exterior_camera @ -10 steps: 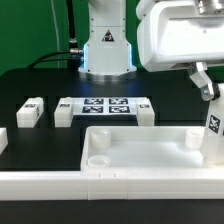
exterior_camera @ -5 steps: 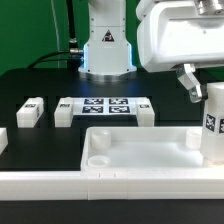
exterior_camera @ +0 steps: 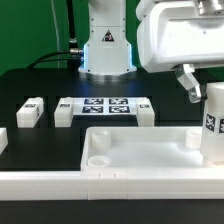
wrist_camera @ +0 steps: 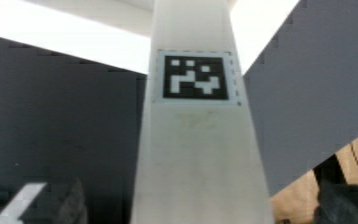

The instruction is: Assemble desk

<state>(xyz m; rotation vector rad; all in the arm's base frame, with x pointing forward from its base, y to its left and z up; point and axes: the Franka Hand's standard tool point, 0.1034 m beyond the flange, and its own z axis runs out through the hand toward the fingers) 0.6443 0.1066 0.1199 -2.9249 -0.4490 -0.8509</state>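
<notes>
The desk tabletop [exterior_camera: 140, 150], a white tray with a raised rim and round corner sockets, lies at the front of the exterior view. A white leg [exterior_camera: 213, 125] with a tag stands upright at its right end, its foot hidden behind the rim. My gripper [exterior_camera: 202, 86] hangs over the top of that leg, open, with one finger [exterior_camera: 188, 80] clear of the leg's side. In the wrist view the tagged leg [wrist_camera: 195, 120] fills the middle, and the dark fingers [wrist_camera: 30, 205] stand apart from it on both sides.
The marker board [exterior_camera: 105, 106] lies behind the tabletop, between two loose white legs [exterior_camera: 65, 112] [exterior_camera: 146, 112]. Another leg [exterior_camera: 30, 112] lies further to the exterior view's left. A long white rail [exterior_camera: 90, 186] runs along the front. The robot base [exterior_camera: 106, 50] stands at the back.
The jaws have opened off the leg. The visible finger swung away to the exterior view's left, and the leg now stands straight by itself in the tabletop.
</notes>
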